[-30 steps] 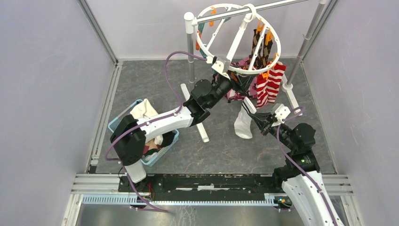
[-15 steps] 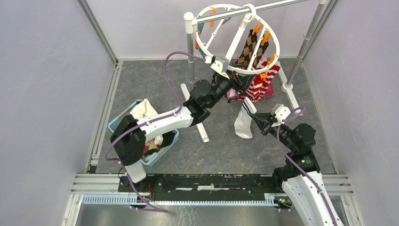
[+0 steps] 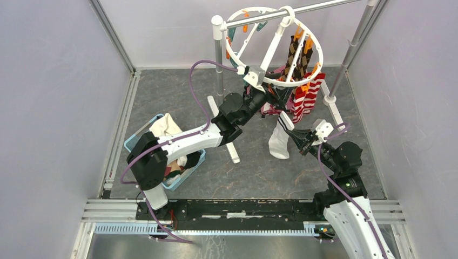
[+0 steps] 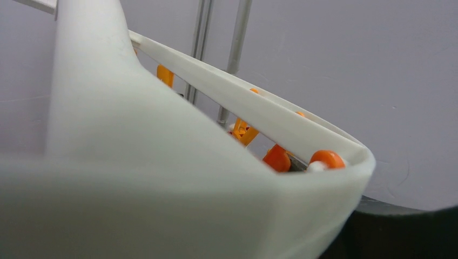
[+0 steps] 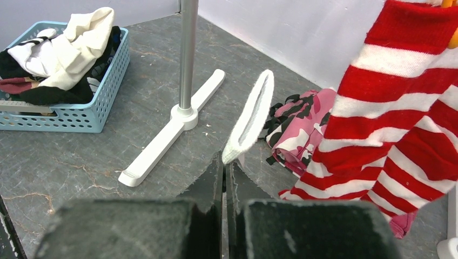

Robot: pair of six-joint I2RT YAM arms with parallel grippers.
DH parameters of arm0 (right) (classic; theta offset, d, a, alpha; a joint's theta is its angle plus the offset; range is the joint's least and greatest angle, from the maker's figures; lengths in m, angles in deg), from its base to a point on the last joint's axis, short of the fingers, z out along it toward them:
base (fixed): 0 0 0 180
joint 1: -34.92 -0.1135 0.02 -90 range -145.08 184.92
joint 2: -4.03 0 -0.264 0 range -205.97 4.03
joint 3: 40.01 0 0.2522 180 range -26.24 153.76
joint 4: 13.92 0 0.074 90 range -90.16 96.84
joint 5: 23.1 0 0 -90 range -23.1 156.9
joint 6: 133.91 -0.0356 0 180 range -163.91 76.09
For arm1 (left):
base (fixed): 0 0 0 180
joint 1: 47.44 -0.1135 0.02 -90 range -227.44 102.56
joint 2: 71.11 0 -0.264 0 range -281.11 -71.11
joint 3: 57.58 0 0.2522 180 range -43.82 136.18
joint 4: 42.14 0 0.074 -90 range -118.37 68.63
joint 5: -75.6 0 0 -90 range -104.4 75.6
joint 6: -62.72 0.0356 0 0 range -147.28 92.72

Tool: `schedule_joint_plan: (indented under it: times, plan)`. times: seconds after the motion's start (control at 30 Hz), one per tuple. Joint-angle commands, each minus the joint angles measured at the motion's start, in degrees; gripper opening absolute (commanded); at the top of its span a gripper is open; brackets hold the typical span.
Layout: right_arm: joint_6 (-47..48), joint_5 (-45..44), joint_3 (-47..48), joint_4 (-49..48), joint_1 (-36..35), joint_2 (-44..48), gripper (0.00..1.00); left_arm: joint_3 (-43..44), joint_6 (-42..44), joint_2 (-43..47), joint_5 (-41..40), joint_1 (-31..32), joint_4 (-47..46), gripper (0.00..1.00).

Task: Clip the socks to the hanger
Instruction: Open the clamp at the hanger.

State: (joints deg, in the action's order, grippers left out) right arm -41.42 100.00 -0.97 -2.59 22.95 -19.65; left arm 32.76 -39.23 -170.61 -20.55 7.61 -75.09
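top external view: a large round white plastic hanger [image 3: 271, 51] with crossbars hangs by its hook from a silver metal rail [image 3: 318, 7] at the far side of a grey stone-patterned bench [image 3: 162, 91]. orange clothespins [image 3: 308, 44] and teal clothespins [image 3: 232, 34] sit around its rim. brown-and-black argyle socks [image 3: 295, 51] and red-and-white striped socks [image 3: 306, 100] hang clipped on its right side. the left hand [image 3: 263, 89] reaches up close under the near rim of the hanger; whether its fingers are apart or have hold of the rim cannot be told. the right hand [image 3: 295, 137] sits lower and to the right, closed tight on a long white sock [image 3: 280, 143] that hangs below the hanger. a pink, black and white camouflage cloth [image 3: 268, 109] lies on the bench behind that sock. a light blue plastic basket [image 3: 140, 130] of laundry stands on the left, beside the left arm.

left wrist view: the hanger's white plastic fills most of the frame, blurred and very close, its curved rim sweeping right with orange clothespins behind it. the fingers do not show clearly, so the hand's opening cannot be told.

right wrist view: two dark fingers are pressed together, pinching an edge of the white sock, which rises upright from their tips. the striped socks hang at right, the camouflage cloth below and behind them. a silver pole [image 5: 187, 54] on a white foot [image 5: 167, 140] stands mid-frame, the basket far left.
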Motion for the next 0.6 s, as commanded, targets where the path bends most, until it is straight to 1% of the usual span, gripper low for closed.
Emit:
schedule_joint_plan:
  times: [0.0, 0.27, 0.43, 0.5, 0.57]
  plan:
    - [0.6, -0.9, 1.8, -1.3, -0.4, 0.3, 0.0, 0.7, 4.4, 0.3, -1.6, 0.4, -4.5, 0.73]
    - [0.7, -1.0, 1.8, -1.3, -0.4, 0.3, 0.0, -1.3, 4.8, 0.8, 0.7, 0.4, -8.2, 0.73]
    - [0.7, -1.0, 1.6, -1.3, -0.4, 0.4, 0.0, -2.0, 4.5, 1.1, 0.7, 0.4, -8.1, 0.74]
    - [0.7, -1.1, 1.7, -1.2, -0.5, 0.4, 0.0, -2.0, 4.5, 1.0, 0.3, 0.4, -8.0, 0.72]
    - [0.7, -1.1, 1.6, -1.3, -0.5, 0.4, 0.0, -2.0, 4.4, 0.9, -0.1, 0.4, -8.1, 0.68]
